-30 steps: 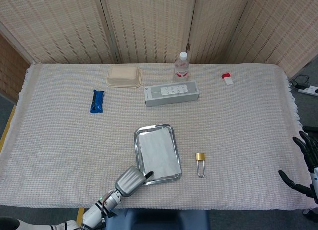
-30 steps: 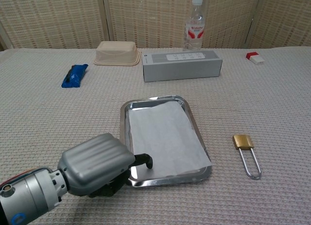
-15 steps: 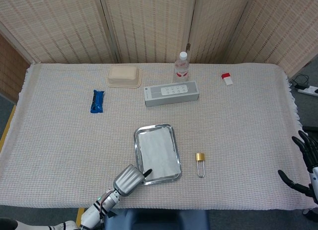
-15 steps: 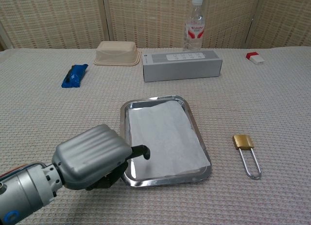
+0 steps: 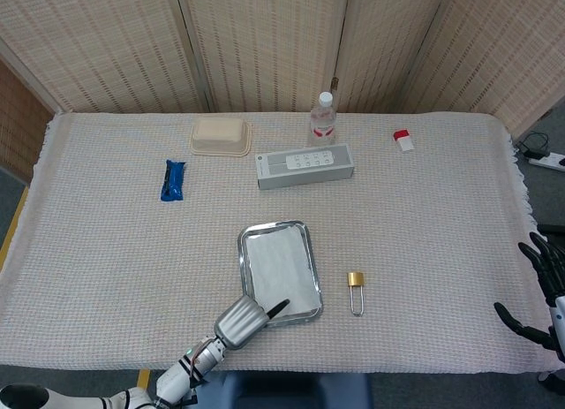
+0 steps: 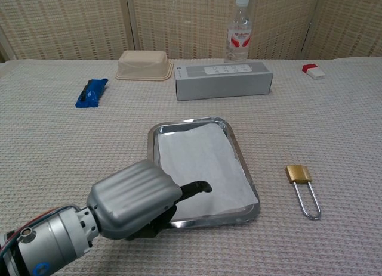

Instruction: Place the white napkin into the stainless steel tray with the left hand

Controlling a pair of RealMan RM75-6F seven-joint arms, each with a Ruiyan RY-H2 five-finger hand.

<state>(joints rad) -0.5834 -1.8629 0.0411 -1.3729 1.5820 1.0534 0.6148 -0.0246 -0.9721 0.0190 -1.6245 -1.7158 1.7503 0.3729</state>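
Observation:
The white napkin (image 5: pixel 281 266) (image 6: pixel 200 160) lies flat inside the stainless steel tray (image 5: pixel 306 250) (image 6: pixel 236 142) at the middle front of the table. My left hand (image 5: pixel 243 319) (image 6: pixel 134 198) hovers over the tray's near left corner, its grey back facing up. One dark finger (image 6: pixel 197 187) stretches out to the right over the napkin's near edge; the other fingers are hidden beneath the hand. The napkin's near left corner is covered by the hand. My right hand (image 5: pixel 538 294) hangs off the table's right edge with its fingers spread, holding nothing.
A brass padlock (image 5: pixel 356 285) (image 6: pixel 303 180) lies right of the tray. Further back are a grey box (image 5: pixel 305 166) (image 6: pixel 224 79), a water bottle (image 5: pixel 323 119) (image 6: pixel 238 31), a beige container (image 5: pixel 221 135) (image 6: pixel 142 65), a blue wrapper (image 5: pixel 173 179) (image 6: pixel 91 92) and a red-and-white item (image 5: pixel 403 140) (image 6: pixel 313 70).
My left hand has shifted right along the tray's near edge, and its finger has gone from curled to stretched out over the napkin. The napkin stays flat in the tray.

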